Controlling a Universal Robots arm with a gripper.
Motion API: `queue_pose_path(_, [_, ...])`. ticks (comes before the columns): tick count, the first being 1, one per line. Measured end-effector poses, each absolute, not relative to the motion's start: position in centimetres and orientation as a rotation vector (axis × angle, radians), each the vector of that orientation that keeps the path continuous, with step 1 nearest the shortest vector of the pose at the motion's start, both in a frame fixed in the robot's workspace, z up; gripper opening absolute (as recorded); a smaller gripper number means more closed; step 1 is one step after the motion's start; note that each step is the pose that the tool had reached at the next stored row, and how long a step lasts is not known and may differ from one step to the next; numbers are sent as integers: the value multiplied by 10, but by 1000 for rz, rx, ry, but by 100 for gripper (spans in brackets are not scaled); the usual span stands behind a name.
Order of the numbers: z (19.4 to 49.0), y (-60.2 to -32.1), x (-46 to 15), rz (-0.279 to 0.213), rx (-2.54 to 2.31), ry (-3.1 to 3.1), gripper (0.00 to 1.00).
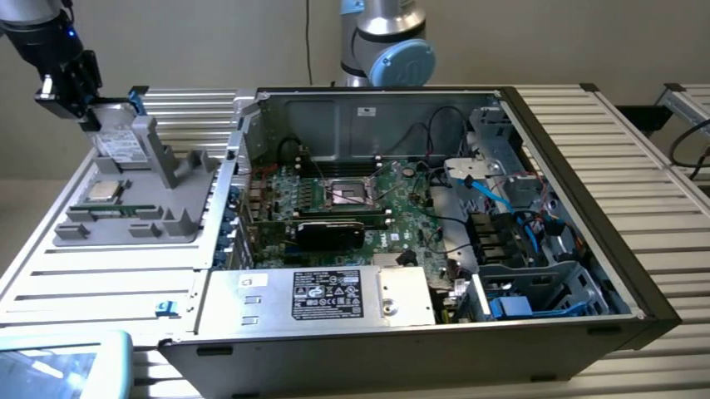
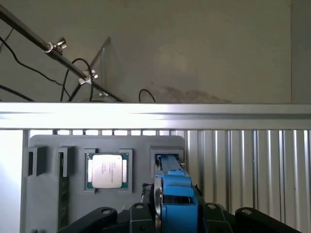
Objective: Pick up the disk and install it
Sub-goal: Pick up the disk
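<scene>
Claw (image 1: 93, 116) clamps the blue-framed end of the one disk (image 1: 121, 146), which stands upright in a slot of the grey holder tray (image 1: 178, 220). One processor chip (image 1: 106, 191) and one memory stick (image 1: 111, 210) lie beside it (both untouched), near one open computer case (image 1: 332, 125).

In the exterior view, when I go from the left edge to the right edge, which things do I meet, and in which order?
disk, standing in the grey holder → grey metal box with the black label → blue cable → black side wall of the case
</scene>
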State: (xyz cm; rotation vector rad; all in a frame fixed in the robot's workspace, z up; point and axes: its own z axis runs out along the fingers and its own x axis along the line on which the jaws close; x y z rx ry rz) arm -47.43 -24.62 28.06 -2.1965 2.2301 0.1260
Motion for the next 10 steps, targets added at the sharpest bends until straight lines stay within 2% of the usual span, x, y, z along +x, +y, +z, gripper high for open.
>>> queue_pose_path(10, [281,-246,-474,122,-2210,2215,38])
